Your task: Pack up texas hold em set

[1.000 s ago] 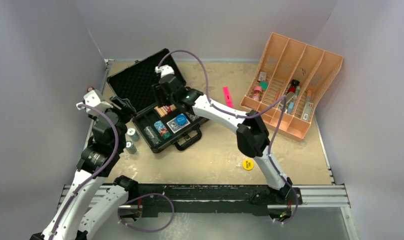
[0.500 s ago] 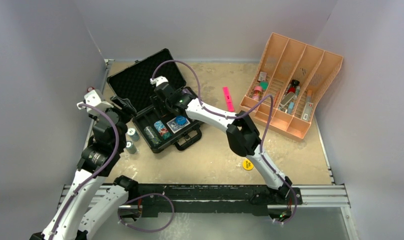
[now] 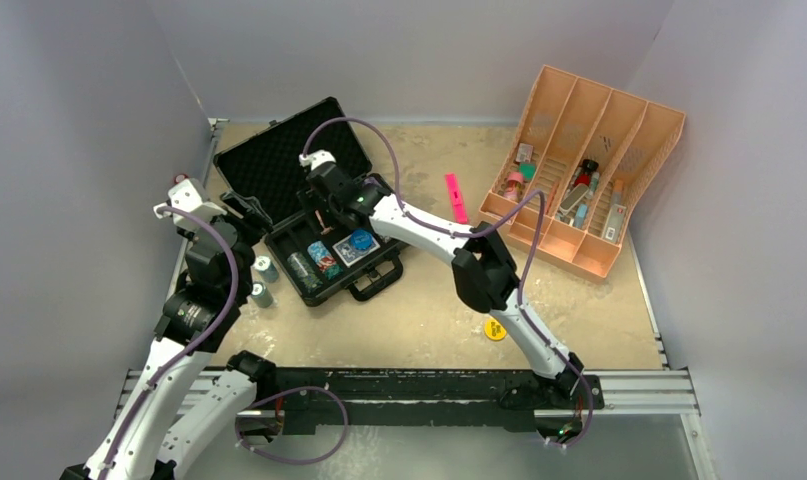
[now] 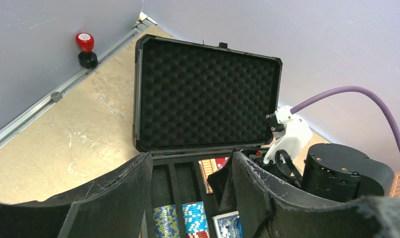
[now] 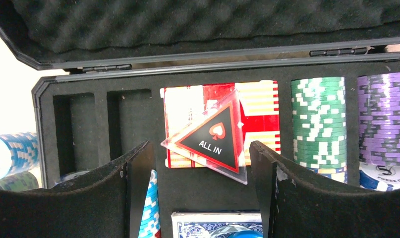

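Note:
The black case (image 3: 319, 262) lies open at the back left, its foam lid (image 3: 279, 160) laid back. My right gripper (image 3: 322, 212) hovers over its tray, open and empty. In the right wrist view the open gripper (image 5: 199, 148) frames a red card deck (image 5: 259, 99) with a clear "ALL IN" triangle (image 5: 212, 136) lying on it. Green (image 5: 319, 121) and purple (image 5: 384, 116) chip stacks sit to its right, a blue deck (image 5: 215, 223) below it. My left gripper (image 4: 190, 158) is open and empty at the case's left end, above blue chips (image 4: 194, 218).
Two loose chip stacks (image 3: 266, 268) (image 3: 261, 292) stand on the table left of the case. A yellow disc (image 3: 495, 329) lies near the right arm. A pink marker (image 3: 454, 192) and the orange divided tray (image 3: 619, 140) are at the back right. A red knob (image 4: 85, 47) sits on the left rail.
My right gripper has come down toward the case tray and is still moving slowly. The left arm has not moved.

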{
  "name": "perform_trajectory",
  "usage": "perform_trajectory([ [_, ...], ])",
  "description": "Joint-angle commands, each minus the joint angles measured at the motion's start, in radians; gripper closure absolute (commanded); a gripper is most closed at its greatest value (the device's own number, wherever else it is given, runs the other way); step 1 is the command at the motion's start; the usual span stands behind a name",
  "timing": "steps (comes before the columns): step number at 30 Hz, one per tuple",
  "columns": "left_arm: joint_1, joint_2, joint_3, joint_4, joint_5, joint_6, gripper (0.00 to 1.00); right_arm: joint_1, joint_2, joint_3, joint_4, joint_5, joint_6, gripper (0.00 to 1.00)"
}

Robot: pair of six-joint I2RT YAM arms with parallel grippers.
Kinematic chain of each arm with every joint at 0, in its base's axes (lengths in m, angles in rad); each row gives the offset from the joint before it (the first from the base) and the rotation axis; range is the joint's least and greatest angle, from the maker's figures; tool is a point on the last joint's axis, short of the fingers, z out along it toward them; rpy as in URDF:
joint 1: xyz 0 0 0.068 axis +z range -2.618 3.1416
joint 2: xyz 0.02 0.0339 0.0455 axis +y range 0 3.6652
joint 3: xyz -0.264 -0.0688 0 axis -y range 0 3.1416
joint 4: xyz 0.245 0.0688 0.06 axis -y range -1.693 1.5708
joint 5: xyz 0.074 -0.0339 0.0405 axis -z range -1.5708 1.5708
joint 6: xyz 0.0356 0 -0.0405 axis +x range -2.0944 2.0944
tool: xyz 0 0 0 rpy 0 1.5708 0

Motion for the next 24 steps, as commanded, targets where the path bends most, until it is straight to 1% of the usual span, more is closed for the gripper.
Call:
perform_trajectory([
  [1, 0.01, 0.002, 0.01, 0.031, -0.003, -0.012, 0.41, -0.014, -0.015, 0.063, 0.011, 0.02, 0.016, 0.27],
  [5, 0.012, 0.004, 0.011, 0.031, 0.0, -0.011, 0.41, -0.013, -0.073, 0.039, 0.013, 0.015, 0.032, 0.26],
  [7, 0.012, 0.003, 0.012, 0.031, 0.013, -0.012, 0.41, -0.013, -0.138, -0.004, 0.017, 0.017, 0.054, 0.25],
  [9, 0.012, -0.001, 0.009, 0.041, 0.046, -0.002, 0.41, -0.013, -0.22, -0.086, 0.031, 0.026, 0.086, 0.24],
  [12, 0.011, -0.008, 0.001, 0.058, 0.08, 0.002, 0.4, -0.013, -0.387, -0.275, 0.059, 0.068, 0.15, 0.23],
  [16, 0.012, -0.007, 0.005, 0.056, 0.102, 0.008, 0.4, -0.014, -0.641, -0.599, 0.05, 0.185, 0.245, 0.2],
  [19, 0.013, -0.006, 0.004, 0.057, 0.112, 0.01, 0.4, -0.022, -0.76, -0.769, -0.054, 0.266, 0.361, 0.16],
  [24, 0.015, 0.007, 0.007, 0.059, 0.128, 0.014, 0.4, -0.058, -0.881, -0.958, -0.291, 0.345, 0.625, 0.1],
])
